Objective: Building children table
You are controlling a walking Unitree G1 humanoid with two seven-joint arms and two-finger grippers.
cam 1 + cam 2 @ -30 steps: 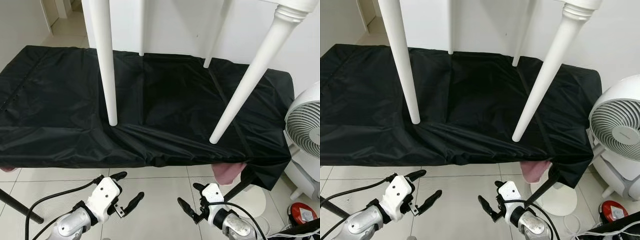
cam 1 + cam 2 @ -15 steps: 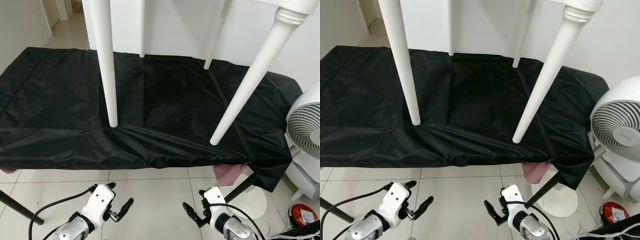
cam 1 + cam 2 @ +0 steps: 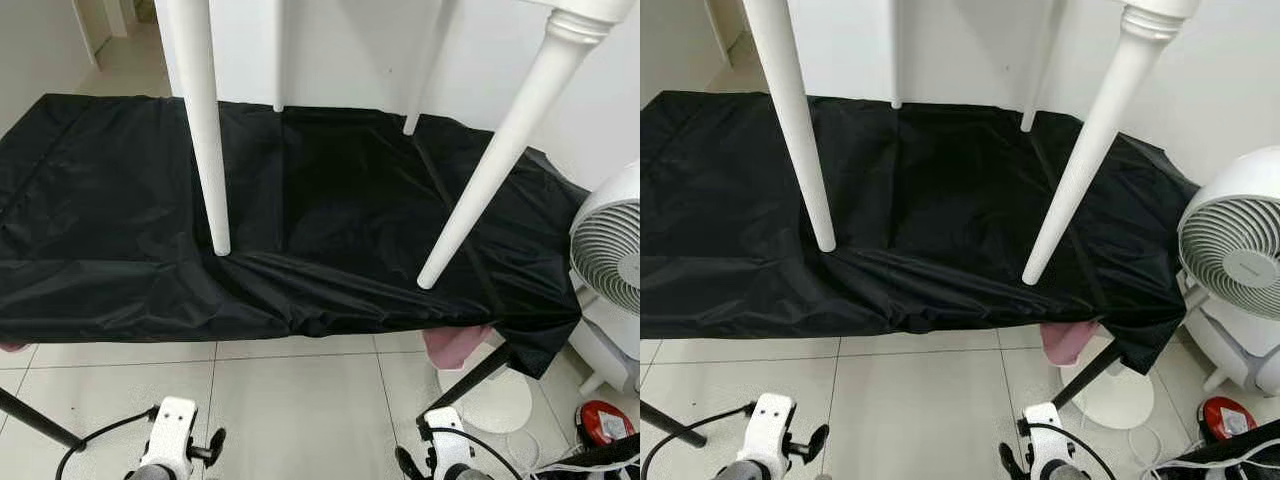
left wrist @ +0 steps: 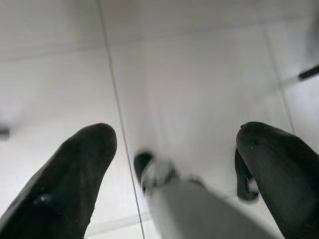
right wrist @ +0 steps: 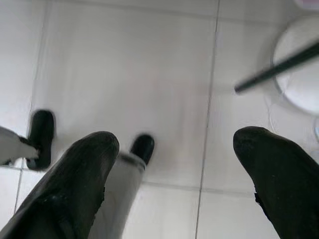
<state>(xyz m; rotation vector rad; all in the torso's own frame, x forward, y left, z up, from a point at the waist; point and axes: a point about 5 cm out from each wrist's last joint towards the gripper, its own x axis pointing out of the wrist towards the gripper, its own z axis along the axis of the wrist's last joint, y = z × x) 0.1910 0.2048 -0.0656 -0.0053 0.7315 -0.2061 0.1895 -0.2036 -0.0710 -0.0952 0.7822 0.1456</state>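
While both arms hang low over the tiled floor (image 3: 300, 400), left gripper (image 4: 174, 164) and right gripper (image 5: 174, 164) have fingers spread wide apart, holding nothing; white table legs (image 3: 205, 130) rest w/ tips on the black cover (image 3: 330, 200), well apart from both grippers.

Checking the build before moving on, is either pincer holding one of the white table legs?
No, both pincers, left and right, hang open over floor tiles, holding nothing.
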